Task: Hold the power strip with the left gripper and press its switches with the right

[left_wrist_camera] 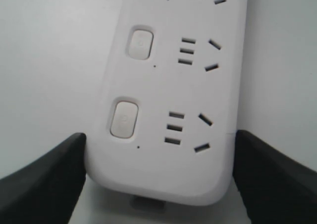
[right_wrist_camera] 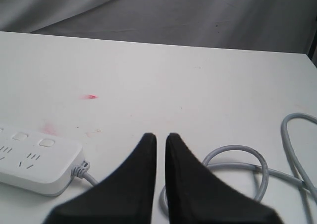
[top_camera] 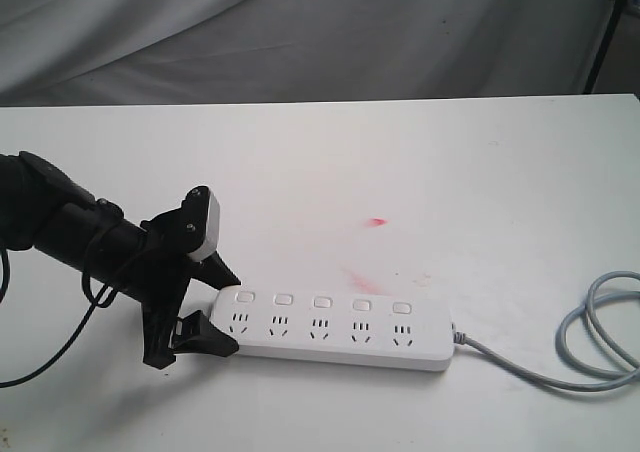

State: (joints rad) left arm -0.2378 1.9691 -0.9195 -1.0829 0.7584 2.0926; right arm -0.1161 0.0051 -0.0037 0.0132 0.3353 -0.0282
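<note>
White bench (top_camera: 400,162), grey cloth (top_camera: 300,32) behind. Power strip (top_camera: 335,329) lies flat on it, grey cord (right_wrist_camera: 237,147) trailing off its right end. Your left tool (top_camera: 236,312) clamps strip's left end, jaws against both long sides. Your right tool (right_wrist_camera: 161,136) pinched nearly together, empty, above bench near cord loop.

Bare table (top_camera: 450,192) surrounds the power strip (top_camera: 335,320); left end effector (top_camera: 230,312) flanks one end.

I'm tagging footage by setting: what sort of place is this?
Probably a robotics lab or test bench, not a home: a white table, a grey cloth backdrop draped behind it, and a power strip clamped by the left end effector.
</note>
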